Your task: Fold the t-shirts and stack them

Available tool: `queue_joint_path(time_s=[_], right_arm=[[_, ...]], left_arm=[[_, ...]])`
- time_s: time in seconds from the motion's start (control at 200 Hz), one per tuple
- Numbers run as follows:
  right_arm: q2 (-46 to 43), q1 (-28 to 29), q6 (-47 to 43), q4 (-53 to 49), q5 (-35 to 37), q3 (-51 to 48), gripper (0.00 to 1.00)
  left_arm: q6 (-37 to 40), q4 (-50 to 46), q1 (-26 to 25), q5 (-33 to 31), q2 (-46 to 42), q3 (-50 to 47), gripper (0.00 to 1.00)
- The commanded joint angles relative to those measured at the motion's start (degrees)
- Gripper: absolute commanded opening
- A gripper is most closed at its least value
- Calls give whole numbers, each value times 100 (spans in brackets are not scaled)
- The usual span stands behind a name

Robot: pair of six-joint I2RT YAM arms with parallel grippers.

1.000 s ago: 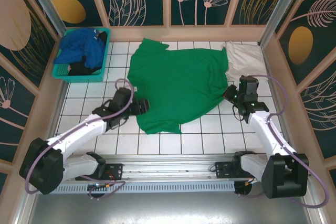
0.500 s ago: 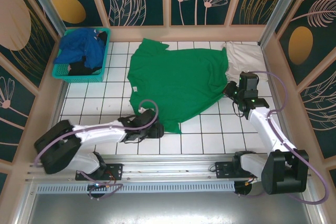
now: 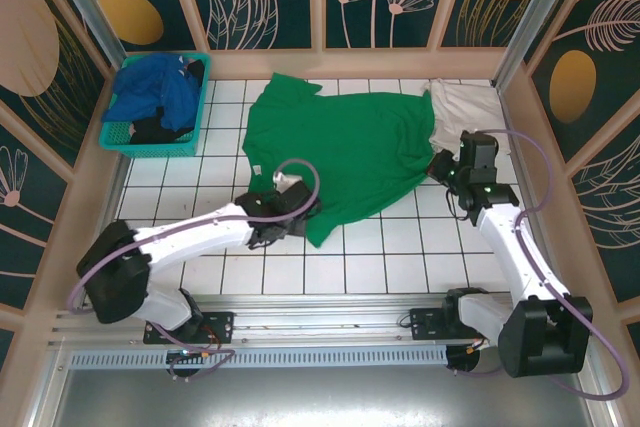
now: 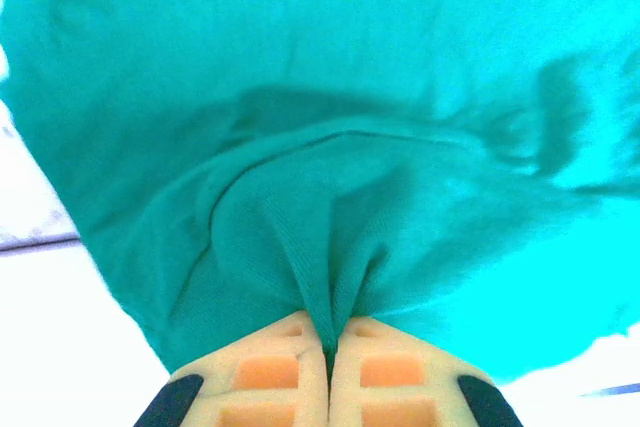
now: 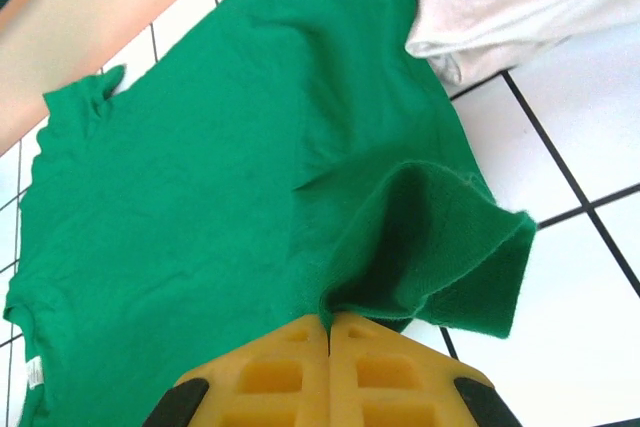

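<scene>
Teal basket (image 3: 150, 150) in the table's (image 3: 400, 257) far-left corner holds the bunched blue t-shirt (image 3: 150, 92). Left gripper (image 4: 328, 332) and right gripper (image 5: 329, 322) are each clamped tight on the green t-shirt's (image 3: 345, 152) edges.

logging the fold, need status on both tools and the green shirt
Left tool shut on green shirt, near sleeve. Right tool shut on its right edge. White shirt lies against its far-right edge.
</scene>
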Motion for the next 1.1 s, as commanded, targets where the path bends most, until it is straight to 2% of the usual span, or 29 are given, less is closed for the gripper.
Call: queue_joint_path(time_s=[0.0,0.075,0.09,0.125,0.215,0.315,0.365,0.395,0.545,0.661,0.771,0.976,1.046,1.096], right_arm=[[-233,32,-155,-328,109,262,0],[-326,35,-110,-279,198,-7,0],[-331,32,-89,-270,196,-75,0],[-343,32,-49,-240,189,-244,0],[-346,45,54,-181,262,-703,1],[-332,50,94,-344,586,-988,10],[-396,57,104,-483,737,-1035,20],[-461,74,104,-563,805,-1046,22],[-976,527,234,-855,1055,-1022,32],[-1227,1060,420,-907,1239,-1016,34],[-1245,1294,497,-564,968,-1186,35],[-1178,1287,548,-325,920,-1359,35],[-1149,1258,533,-321,883,-1364,35],[-1156,1259,526,-337,875,-1359,35]], left_arm=[[546,-403,352,175,-591,211,0],[618,-144,637,706,-631,-32,0],[622,-109,673,794,-594,-186,5],[631,-61,715,929,-454,-311,25],[570,4,767,874,-9,-531,46],[479,-72,819,531,340,-596,48],[391,-212,818,308,446,-538,52],[348,-289,815,218,480,-494,53],[96,-92,674,461,98,-579,61],[-201,23,-101,271,-232,-441,63],[-257,341,-730,393,28,-323,66],[-183,419,-934,210,1209,-375,69],[-162,321,-938,31,1463,-287,62],[-186,186,-932,-129,1542,-181,44]])
